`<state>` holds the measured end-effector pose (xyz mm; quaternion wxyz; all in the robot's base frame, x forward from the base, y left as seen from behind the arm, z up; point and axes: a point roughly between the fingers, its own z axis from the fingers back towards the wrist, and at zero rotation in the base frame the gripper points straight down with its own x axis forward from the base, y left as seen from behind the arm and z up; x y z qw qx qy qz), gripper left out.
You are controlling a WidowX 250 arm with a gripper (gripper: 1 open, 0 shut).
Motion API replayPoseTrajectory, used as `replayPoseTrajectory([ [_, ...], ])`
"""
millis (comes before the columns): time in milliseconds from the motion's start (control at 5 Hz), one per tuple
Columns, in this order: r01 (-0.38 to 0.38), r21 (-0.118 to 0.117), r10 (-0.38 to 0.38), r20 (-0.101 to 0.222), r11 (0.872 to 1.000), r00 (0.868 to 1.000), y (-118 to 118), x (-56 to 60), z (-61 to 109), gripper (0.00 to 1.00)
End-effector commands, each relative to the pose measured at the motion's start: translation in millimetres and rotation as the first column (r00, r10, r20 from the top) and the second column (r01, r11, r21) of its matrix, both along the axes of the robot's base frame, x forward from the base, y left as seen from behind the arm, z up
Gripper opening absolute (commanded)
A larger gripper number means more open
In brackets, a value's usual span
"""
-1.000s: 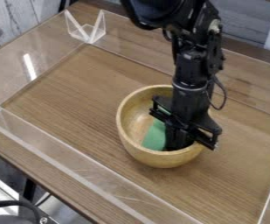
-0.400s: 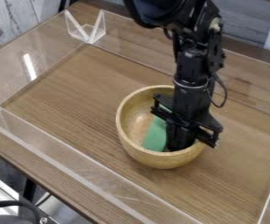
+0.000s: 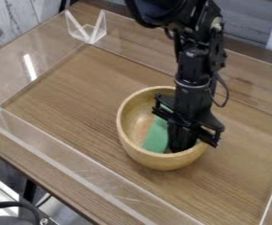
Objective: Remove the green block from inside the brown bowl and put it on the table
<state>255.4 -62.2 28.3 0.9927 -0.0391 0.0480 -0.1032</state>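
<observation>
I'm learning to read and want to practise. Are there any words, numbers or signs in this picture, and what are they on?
There are none to read.
The robot arm and its claw are plain black, with no label that shows.
The green block, the brown bowl, the table and its clear walls carry no writing, number or sign.

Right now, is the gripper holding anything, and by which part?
Cannot be told. The gripper is shut inside the brown bowl, at the green block's right edge, but the contact is hidden.
</observation>
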Motion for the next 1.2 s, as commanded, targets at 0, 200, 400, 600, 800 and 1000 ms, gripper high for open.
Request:
replayPoseTrajectory([
  [0, -0.008, -0.001, 0.008, 0.015, 1.000, 1.000, 2, 5.2, -1.6, 0.00],
  [200, -0.013, -0.001, 0.013, 0.017, 1.000, 1.000, 5, 6.9, -0.9, 0.00],
  [400, -0.018, -0.002, 0.018, 0.019, 1.000, 1.000, 7, 8.5, -0.3, 0.00],
  [600, -0.024, -0.002, 0.024, 0.022, 1.000, 0.999, 9, 10.0, 0.8, 0.00],
  [800, -0.030, -0.002, 0.030, 0.024, 1.000, 0.999, 11, 11.5, 1.6, 0.00],
  [1000, -0.036, -0.002, 0.036, 0.027, 0.999, 0.999, 14, 13.1, 2.3, 0.00],
])
